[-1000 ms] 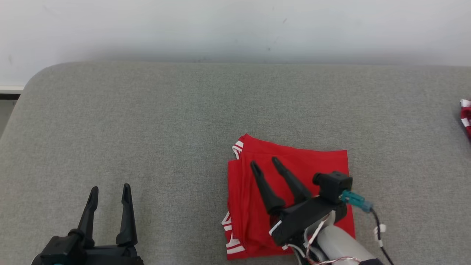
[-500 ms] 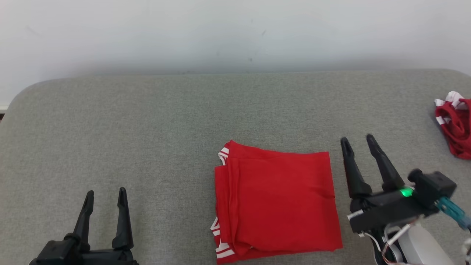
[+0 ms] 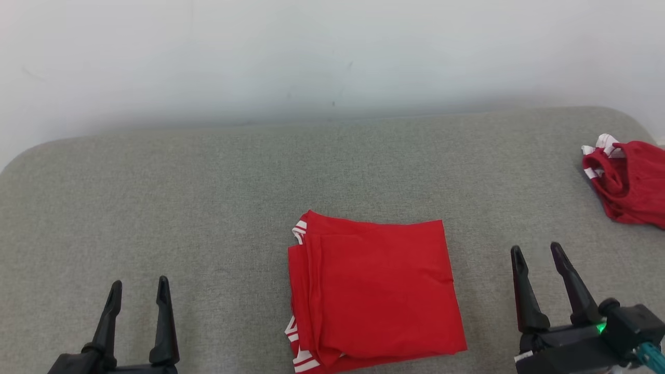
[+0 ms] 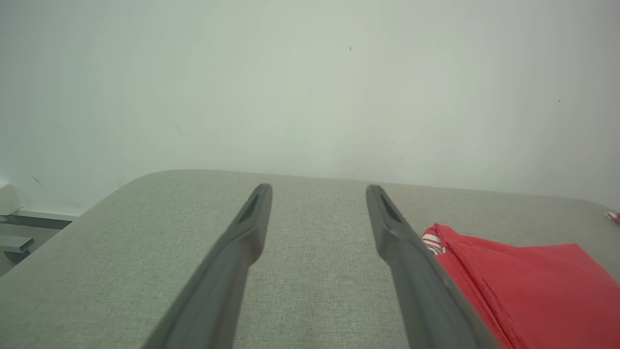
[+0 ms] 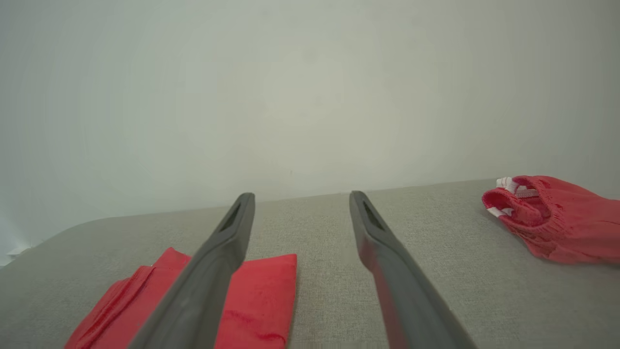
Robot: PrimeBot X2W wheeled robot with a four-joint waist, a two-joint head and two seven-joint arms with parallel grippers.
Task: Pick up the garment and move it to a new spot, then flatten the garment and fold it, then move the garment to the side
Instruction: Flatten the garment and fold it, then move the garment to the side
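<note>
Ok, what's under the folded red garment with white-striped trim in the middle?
The folded red garment lies flat on the grey fabric surface. Its own stacked layers show at its left edge; anything else beneath is covered.

Folded garment (image 3: 374, 291): lower edge cut by the head view's bottom border; under-layers covered by the top fold; runs off the right and bottom borders in the left wrist view.
Second red garment (image 3: 626, 182): crumpled, cut by the right border; kind not determinable.
Left gripper (image 3: 139, 283): body cut at the bottom border.
Right gripper (image 3: 535, 248): body partly cut at the bottom border.
Desk (image 3: 208, 208): near edge beyond the bottom border.
Grey item (image 4: 19, 232): at the left wrist view's left border, cut off; identity not determinable.
Wrist-view fingers (image 4: 232, 271): blurred, roots out of frame.
</note>
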